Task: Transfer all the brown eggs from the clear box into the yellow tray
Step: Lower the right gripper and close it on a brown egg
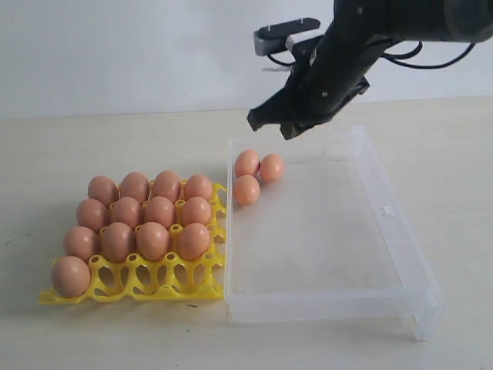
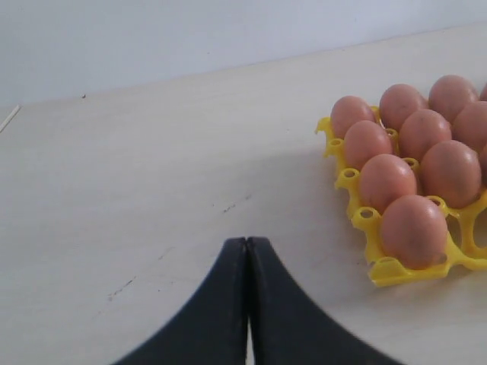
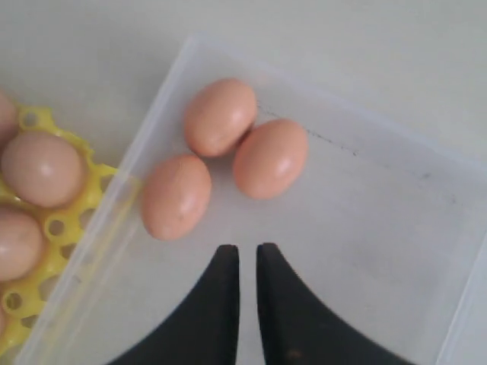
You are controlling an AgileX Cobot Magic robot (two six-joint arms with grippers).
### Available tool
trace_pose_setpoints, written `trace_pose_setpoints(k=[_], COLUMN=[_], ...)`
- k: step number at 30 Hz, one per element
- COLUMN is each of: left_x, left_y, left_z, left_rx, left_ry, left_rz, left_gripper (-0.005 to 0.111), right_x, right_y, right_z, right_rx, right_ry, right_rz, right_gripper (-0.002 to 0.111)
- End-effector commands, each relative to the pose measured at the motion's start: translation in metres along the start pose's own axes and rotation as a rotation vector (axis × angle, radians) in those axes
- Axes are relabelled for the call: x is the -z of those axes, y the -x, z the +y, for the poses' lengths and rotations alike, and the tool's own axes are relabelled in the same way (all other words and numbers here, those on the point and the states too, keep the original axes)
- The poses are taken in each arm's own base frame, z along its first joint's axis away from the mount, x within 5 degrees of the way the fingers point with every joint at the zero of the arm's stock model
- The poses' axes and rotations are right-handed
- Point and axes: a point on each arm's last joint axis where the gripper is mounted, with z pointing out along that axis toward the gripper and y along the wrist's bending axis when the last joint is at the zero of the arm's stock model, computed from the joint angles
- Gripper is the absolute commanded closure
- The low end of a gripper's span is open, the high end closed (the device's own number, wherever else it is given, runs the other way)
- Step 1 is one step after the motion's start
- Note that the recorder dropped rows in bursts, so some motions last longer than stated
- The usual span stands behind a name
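1. The yellow tray (image 1: 154,287) sits on the pale desk (image 1: 77,146), on the left of the exterior view. The clear box (image 1: 323,302) lies just beside it on the right, with its long wall against the tray's edge.
2. Thirteen brown eggs (image 1: 159,211) stand in the tray's cups. The three rows farther from the camera are full, and the nearest row holds one egg (image 1: 70,276) at its left end. The other three cups of that row are bare lattice.
3. Three more brown eggs lie in the clear box, clustered in its far corner on the tray's side. They are one egg (image 1: 246,163) at the back, one (image 1: 271,167) touching it on the right, and one (image 1: 246,190) just in front by the box wall.
4. The right arm (image 1: 339,62) reaches in from the upper right. The right fingers (image 3: 285,304) hang above the far end of the box, clear of the eggs and near the cluster. A narrow gap shows between them and they hold nothing.
5. The left fingers (image 2: 221,304) are pressed together with nothing between them. They are over bare desk, with the tray's filled cups off to one side and well apart from them. The exterior view does not show this arm.
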Motion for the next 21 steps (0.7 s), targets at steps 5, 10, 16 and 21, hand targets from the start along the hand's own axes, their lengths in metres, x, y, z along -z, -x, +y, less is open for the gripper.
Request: trace_pose_setpoints(k=[5,10,16,21], left_x=[0.001,0.001,0.001,0.001], left_y=[0.002,0.002,0.002,0.002], left_z=[0.0,0.0,0.0,0.0], left_rx=[0.005,0.005,0.005,0.005], left_ry=[-0.004,-0.004,-0.004,-0.004], left_rz=[-0.016,-0.016,-0.016,-0.016], left_gripper=[0.107,0.107,0.107,0.107], right_x=[-0.032,-0.065,-0.09,-0.099], right_y=[0.013,0.008,0.011,0.018], right_z=[0.002,0.001,-0.001,-0.002], right_rx=[-0.012,-0.031,-0.064,-0.091], right_ry=[0.057,0.054,0.038,0.035], right_rz=[0.17,0.217,0.206,0.163], right_gripper=[0.059,0.052,0.052,0.054])
